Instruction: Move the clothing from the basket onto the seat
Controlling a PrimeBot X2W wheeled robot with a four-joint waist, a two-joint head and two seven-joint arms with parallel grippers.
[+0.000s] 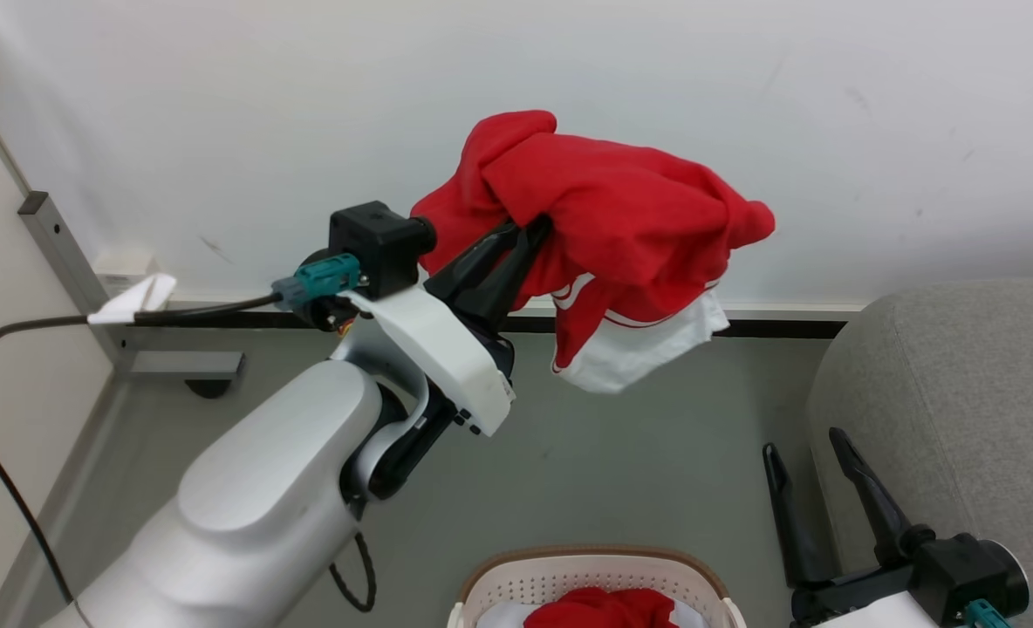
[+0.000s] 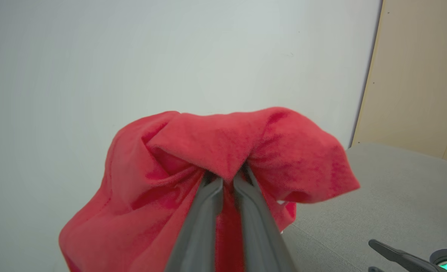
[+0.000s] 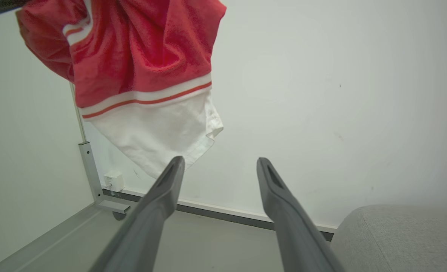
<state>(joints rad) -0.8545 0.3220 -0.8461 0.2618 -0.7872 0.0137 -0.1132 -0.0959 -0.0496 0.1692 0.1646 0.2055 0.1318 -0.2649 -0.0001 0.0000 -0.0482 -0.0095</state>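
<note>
High in the head view, my left gripper [image 1: 541, 228] is shut on a red garment [image 1: 604, 218] whose white panel [image 1: 639, 349] hangs below, well above the floor and left of the grey seat [image 1: 961, 392]. In the left wrist view the fabric [image 2: 223, 151] drapes over my closed fingers [image 2: 208, 196]. A second red garment [image 1: 599, 609] lies in the cream basket [image 1: 569, 567] at the bottom edge. My right gripper [image 1: 803, 447] stands open beside the seat, holding nothing; its wrist view shows the hanging garment [image 3: 140, 56] up left and the open fingers [image 3: 170, 177].
A pale wall runs behind, with a dark baseboard [image 1: 778, 328] and a metal post [image 1: 63, 253] at the left. A black cable [image 1: 10, 349] trails from my left wrist. Grey floor [image 1: 639, 471] lies between basket and wall. A pale cloth [image 1: 499, 615] shows in the basket.
</note>
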